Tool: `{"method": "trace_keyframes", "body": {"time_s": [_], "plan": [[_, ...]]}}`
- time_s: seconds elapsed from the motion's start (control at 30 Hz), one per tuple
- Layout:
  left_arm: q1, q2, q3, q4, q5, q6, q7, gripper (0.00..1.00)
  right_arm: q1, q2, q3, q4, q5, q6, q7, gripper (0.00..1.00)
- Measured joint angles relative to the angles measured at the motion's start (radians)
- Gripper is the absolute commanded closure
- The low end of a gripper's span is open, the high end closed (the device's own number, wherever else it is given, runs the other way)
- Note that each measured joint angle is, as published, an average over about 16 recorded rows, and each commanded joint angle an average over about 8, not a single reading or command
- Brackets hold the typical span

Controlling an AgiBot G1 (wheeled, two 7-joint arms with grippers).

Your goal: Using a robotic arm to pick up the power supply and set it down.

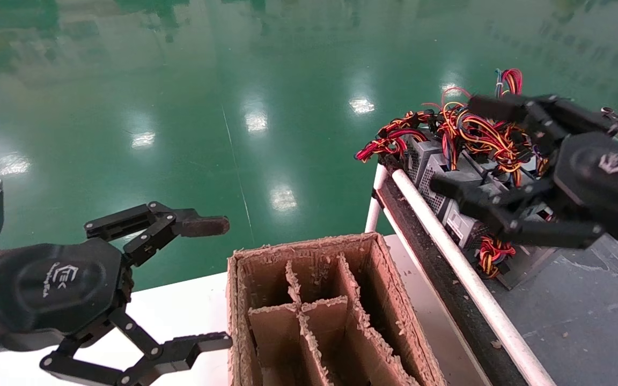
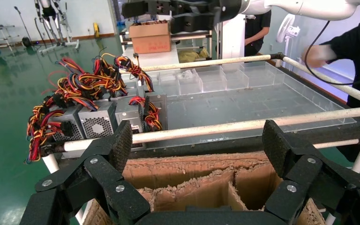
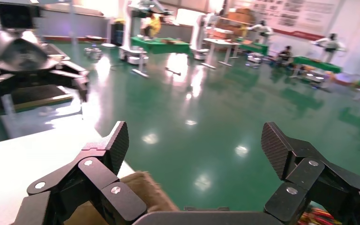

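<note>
Green floor beyond; on the cart (image 1: 448, 252), the power supply (image 1: 438, 171) lies just under the right gripper (image 1: 494, 166), jaws spread wide. Left gripper (image 1: 210, 284) hovers wide open, well apart.

Hidden and cut off

The right gripper (image 1: 462, 147), jaws spread, covers part of the power supplies (image 1: 448, 187); the cardboard box (image 1: 309, 316) runs off the frame's bottom edge.

Glossy green floor (image 1: 191, 107) with lamp glare; distant green-topped tables (image 3: 161, 44), perhaps workbenches.
</note>
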Motion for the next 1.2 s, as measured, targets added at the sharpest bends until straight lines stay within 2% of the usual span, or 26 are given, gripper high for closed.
{"method": "trace_keyframes", "body": {"time_s": [0.77, 0.97, 1.2], "plan": [[0.000, 0.000, 0.001, 0.000, 0.000, 0.000, 0.000, 0.00, -0.090, -0.190, 0.289, -0.028, -0.311, -0.360, 0.235, 0.00], [0.000, 0.000, 0.001, 0.000, -0.001, 0.000, 0.000, 0.00, -0.104, -0.219, 0.332, -0.032, -0.357, -0.413, 0.267, 0.00], [0.000, 0.000, 0.001, 0.000, -0.001, -0.001, 0.000, 0.00, -0.108, -0.226, 0.344, -0.034, -0.370, -0.428, 0.274, 0.00]]}}
